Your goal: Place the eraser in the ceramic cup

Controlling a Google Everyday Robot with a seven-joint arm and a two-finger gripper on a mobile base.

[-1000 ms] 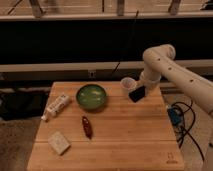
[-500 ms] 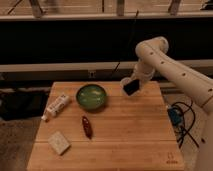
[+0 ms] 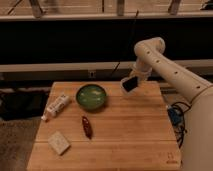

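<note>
My gripper (image 3: 129,83) hangs at the end of the white arm (image 3: 159,62), over the far right part of the wooden table (image 3: 125,140). It is shut on a dark block, the eraser (image 3: 130,85). The eraser sits right over the spot of the small whitish ceramic cup (image 3: 123,88). The cup is almost wholly hidden behind the gripper and eraser, with only a pale edge showing at their left. Whether the eraser touches the cup cannot be told.
A wide green bowl (image 3: 91,96) stands left of the gripper. A white tube (image 3: 56,107) lies at the table's left edge, a dark red item (image 3: 87,127) in the middle and a beige block (image 3: 59,142) at the front left. Cables (image 3: 175,117) hang off the right side.
The gripper with the eraser has moved back and to the left, from just right of and in front of the cup to directly over it. The cup is now covered.
</note>
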